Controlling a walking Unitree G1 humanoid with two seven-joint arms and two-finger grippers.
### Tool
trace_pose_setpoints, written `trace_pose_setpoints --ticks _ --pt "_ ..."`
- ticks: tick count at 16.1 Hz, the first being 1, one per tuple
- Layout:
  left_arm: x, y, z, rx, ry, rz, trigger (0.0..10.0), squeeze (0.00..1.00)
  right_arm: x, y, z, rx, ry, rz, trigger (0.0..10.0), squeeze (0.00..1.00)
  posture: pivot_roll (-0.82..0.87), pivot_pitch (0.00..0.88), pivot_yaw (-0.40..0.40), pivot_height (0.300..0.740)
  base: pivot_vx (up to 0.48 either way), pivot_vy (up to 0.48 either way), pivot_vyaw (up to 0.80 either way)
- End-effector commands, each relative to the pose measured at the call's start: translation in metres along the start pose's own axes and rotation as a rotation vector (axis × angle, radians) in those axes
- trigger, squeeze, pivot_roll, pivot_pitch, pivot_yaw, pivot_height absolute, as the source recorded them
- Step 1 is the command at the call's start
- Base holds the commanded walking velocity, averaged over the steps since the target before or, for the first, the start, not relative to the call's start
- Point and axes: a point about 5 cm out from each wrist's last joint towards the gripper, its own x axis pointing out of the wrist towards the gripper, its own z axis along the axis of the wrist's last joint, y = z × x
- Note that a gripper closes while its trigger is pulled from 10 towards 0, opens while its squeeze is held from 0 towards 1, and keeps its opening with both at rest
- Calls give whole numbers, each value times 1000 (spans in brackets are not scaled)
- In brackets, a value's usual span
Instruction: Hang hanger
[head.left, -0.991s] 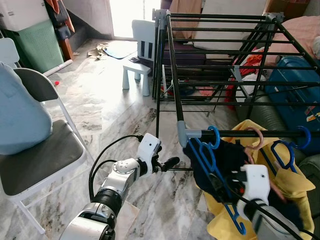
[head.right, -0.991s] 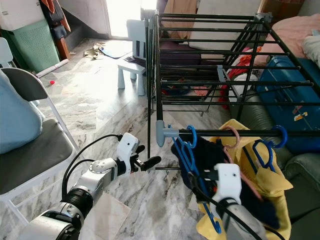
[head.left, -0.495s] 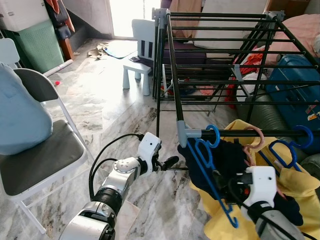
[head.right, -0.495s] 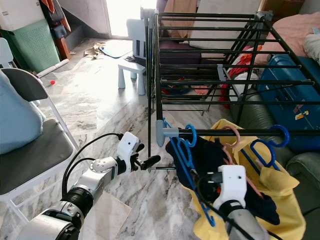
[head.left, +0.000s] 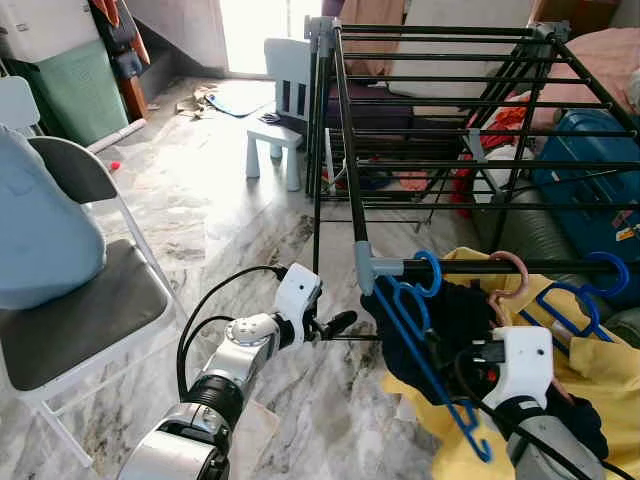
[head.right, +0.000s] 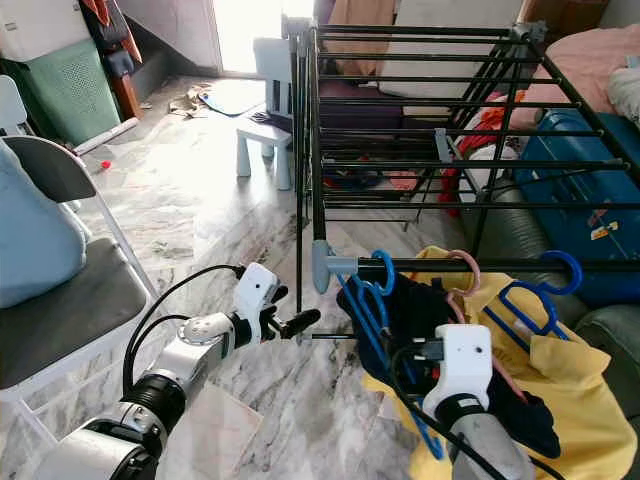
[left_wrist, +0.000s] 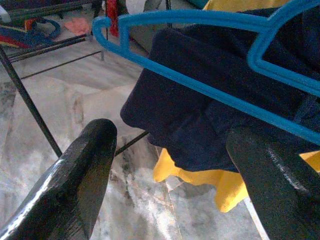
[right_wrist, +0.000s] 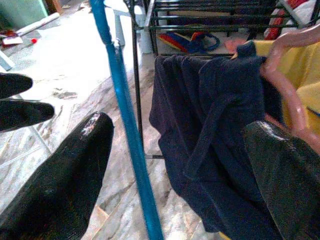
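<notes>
A blue hanger in front of a dark navy garment hangs by its hook from the near rail of the black drying rack. My right gripper is open just in front of it. The hanger's blue arm and the navy cloth lie between its spread fingers, and neither finger touches them. The white right wrist sits low beside the garment. My left gripper is held out left of the hanger, below the rail's grey corner joint. It is open and empty.
A pink hanger and a second blue hanger hang on the same rail over a yellow garment. A folding chair stands at left, a small white chair behind. A blue suitcase is at right.
My right wrist has shifted slightly to the right and the blue hanger has swung a little with it. The yellow garment now spreads wider. The left arm has not moved.
</notes>
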Motion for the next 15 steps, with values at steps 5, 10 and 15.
trace_pose_setpoints --ticks 5,10,15 --pt "2 -1 6 35 -15 8 10000 0 2 -4 4 -21 -24 -34 10000 0 -78 0 -21 740 0 0 0" --pt "2 0 6 40 -12 16 10000 0 5 -5 4 -27 -32 -50 10000 0 -76 0 -23 740 0 0 0" --pt "3 -2 5 47 -2 16 10000 0 5 -5 3 -31 -32 -53 10000 0 -76 0 -22 740 -361 0 0"
